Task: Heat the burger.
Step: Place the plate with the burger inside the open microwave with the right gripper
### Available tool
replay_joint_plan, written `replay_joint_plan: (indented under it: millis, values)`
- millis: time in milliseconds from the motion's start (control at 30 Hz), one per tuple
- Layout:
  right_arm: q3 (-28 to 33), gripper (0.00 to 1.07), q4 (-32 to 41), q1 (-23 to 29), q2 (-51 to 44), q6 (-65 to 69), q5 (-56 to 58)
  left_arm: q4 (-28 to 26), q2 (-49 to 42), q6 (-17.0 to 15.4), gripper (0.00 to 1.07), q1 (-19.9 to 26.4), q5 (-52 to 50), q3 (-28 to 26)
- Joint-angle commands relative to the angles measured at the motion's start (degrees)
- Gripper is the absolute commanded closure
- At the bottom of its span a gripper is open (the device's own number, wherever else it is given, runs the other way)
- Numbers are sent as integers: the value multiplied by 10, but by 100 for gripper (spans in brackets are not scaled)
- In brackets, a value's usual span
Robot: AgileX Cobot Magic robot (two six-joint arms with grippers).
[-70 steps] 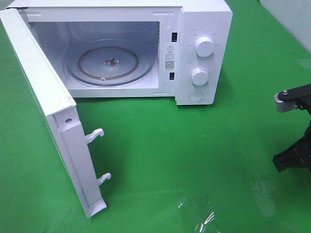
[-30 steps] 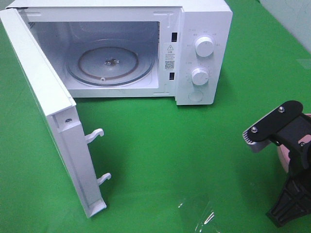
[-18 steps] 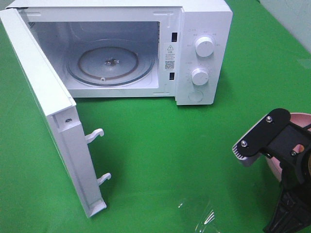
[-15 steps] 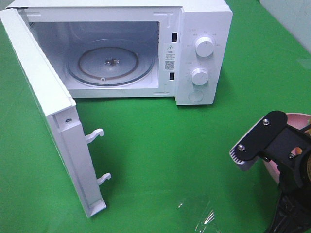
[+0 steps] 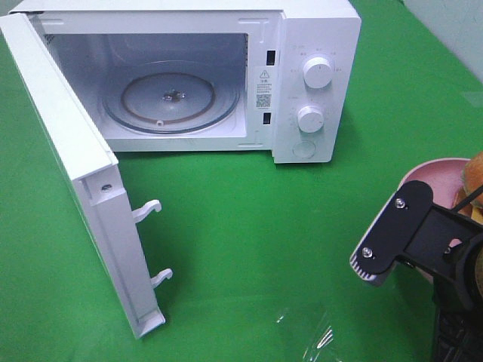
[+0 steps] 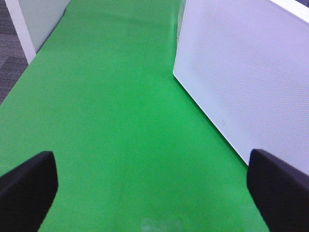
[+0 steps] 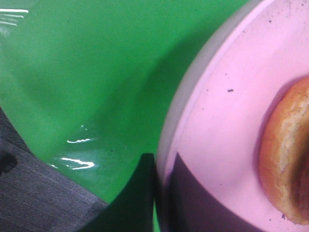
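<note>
The burger (image 5: 474, 175) shows its golden-brown bun at the right edge of the high view, and its bun (image 7: 285, 159) also fills a corner of the right wrist view. It sits on a pink plate (image 5: 429, 172). My right gripper (image 7: 159, 193) is shut on the rim of the pink plate (image 7: 217, 121), one dark finger outside the rim and one on the plate's face. In the high view my right arm (image 5: 411, 237) covers that grip. My left gripper (image 6: 153, 193) is open above the green cloth, holding nothing, and is out of the high view.
A white microwave (image 5: 317, 30) stands at the back with its door (image 5: 68, 158) swung wide to the left and a glass turntable (image 5: 170, 96) inside. Two knobs (image 5: 317, 73) are on its right panel. A clear film (image 5: 309, 335) glints on the green cloth (image 5: 249, 226).
My right arm has moved left into the high view, bringing the pink plate and the burger into sight at the right edge. The microwave has not moved.
</note>
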Motion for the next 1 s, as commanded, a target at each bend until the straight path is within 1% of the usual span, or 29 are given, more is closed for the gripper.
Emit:
replay_joint_plan:
  millis: [33, 333, 667, 1000]
  values:
    - [-1, 107, -41, 2, -4, -4, 30, -4, -9, -1, 8, 1, -5, 2]
    - [-1, 107, -54, 2, -4, -18, 40, -4, -9, -1, 8, 1, -5, 2]
    - [-1, 107, -71, 2, -4, -80, 21, -4, -9, -1, 8, 1, -5, 2]
    - [-1, 106, -72, 2, -4, -171, -45, -4, -9, -1, 8, 1, -5, 2]
